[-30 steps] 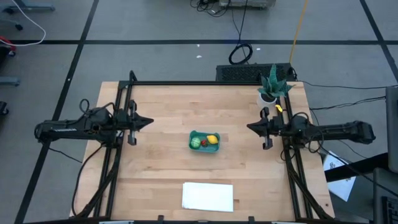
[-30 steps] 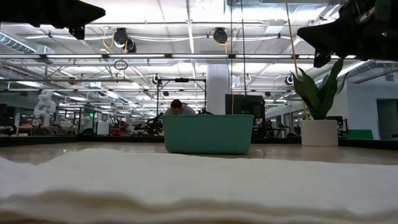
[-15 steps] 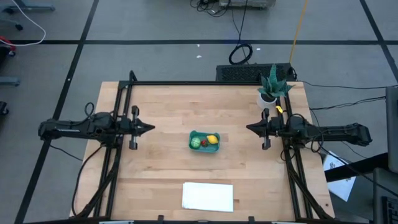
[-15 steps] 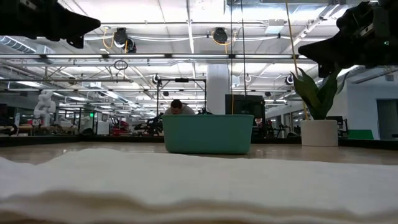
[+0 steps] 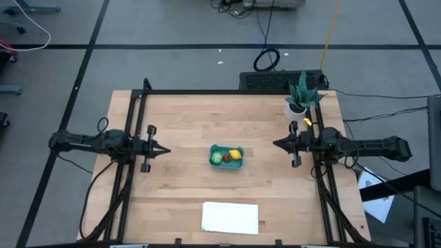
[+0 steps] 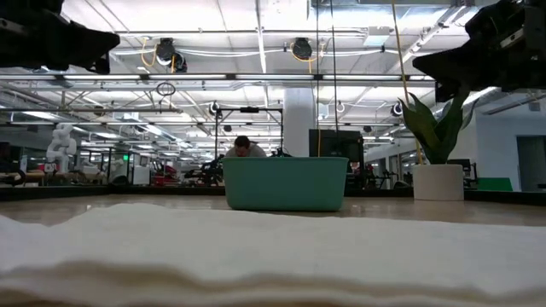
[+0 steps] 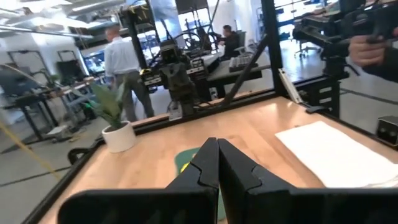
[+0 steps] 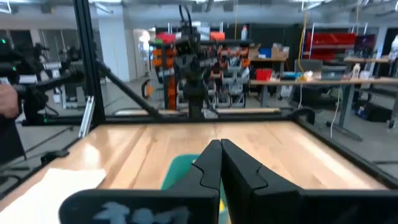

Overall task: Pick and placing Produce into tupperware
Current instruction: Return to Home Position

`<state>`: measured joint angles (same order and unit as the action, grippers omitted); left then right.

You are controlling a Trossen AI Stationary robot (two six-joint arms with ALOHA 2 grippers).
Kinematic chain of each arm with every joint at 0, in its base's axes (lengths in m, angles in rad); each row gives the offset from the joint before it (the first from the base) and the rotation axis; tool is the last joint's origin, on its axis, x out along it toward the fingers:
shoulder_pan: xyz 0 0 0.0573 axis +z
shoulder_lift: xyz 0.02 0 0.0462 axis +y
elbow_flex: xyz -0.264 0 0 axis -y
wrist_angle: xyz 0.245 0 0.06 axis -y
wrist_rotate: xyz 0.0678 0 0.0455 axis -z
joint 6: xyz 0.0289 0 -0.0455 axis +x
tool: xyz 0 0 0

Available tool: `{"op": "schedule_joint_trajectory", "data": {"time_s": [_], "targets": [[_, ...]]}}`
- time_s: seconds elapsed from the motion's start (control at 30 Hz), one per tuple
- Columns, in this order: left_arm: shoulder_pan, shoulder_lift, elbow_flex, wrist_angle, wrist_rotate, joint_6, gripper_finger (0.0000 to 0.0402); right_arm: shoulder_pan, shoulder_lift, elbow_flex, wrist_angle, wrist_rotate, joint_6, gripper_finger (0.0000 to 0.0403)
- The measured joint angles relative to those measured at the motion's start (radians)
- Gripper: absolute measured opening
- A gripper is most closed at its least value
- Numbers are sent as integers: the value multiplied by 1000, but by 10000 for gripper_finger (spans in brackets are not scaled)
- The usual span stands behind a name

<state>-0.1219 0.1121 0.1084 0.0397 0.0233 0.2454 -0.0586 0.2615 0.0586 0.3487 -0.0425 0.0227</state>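
Potted plant (image 5: pixel 301 96) near right gripper (image 5: pixel 275 142); white sheet (image 5: pixel 230 217) apart.

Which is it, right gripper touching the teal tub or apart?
Apart. The high view shows bare table between the right gripper and the tub; the left gripper is likewise clear of it.

This is a large open robotics lab or workshop; a wooden worktop (image 5: pixel 193 117) in a black frame stands on a grey floor with loose cables (image 5: pixel 265 60). Beyond it are exposed ceiling pipes (image 6: pixel 256 77); parts shelves (image 8: pixel 168 56) with bins; a standing person (image 7: pixel 118 59).
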Motion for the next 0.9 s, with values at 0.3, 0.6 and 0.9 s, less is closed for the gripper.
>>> {"op": "schedule_joint_trajectory", "data": {"time_s": [0.3,0.6,0.9], "targets": [[33,-32,-4,-18,-47,43,0,0,0,-4,27,0,16,0],[148,-32,-4,-49,98,34,0,0,-1,-5,28,1,17,0],[190,-32,-24,-33,186,-18,0,0,0,-7,12,1,18,0]]}}
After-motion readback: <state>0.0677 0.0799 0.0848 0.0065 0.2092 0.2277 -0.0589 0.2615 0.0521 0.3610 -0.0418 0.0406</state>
